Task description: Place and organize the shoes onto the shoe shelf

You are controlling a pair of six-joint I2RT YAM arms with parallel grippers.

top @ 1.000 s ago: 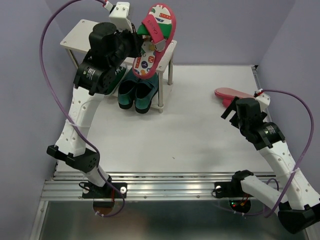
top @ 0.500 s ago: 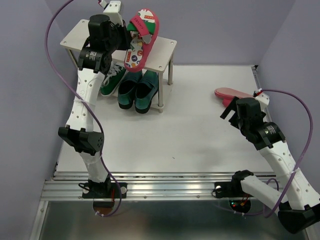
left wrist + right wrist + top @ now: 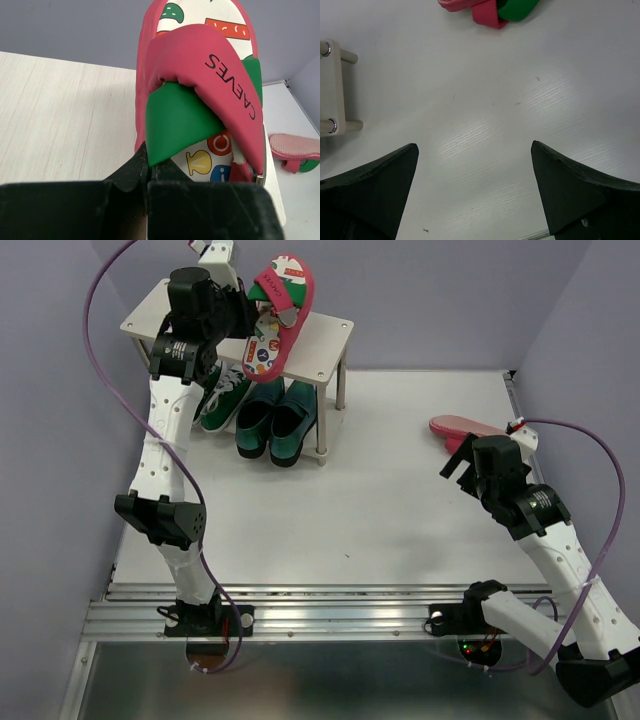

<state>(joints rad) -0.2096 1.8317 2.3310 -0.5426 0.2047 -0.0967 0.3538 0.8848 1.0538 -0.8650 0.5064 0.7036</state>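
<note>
Left gripper: jaws closed on the green strap of a flip-flop, pinching it where the strap runs down toward the footbed. The shoe rises ahead of and above the fingers, tilted, footbed facing the wrist camera. The red strap crosses over the green one just beyond the fingertips.

From the top view, the left gripper sits raised at the far left, over the shelf. The flip-flop hangs off the gripper's right side, one end high, the other end low over the top board's front edge. Cannot tell whether that end touches the board.

Below the gripper, on the lower tier: two loafers side by side, and a sneaker to their left, partly hidden behind the left arm.

Right gripper: jaws spread wide, nothing between them, only bare table under the gap. The second flip-flop lies ahead of the fingertips, apart from them, at the top edge of the wrist view, red and green straps showing.

Top view: right gripper is well above the table's right side. The second flip-flop lies just beyond it, sole up, well apart from the shelf. A shelf corner shows far off to the right gripper's left.
</note>
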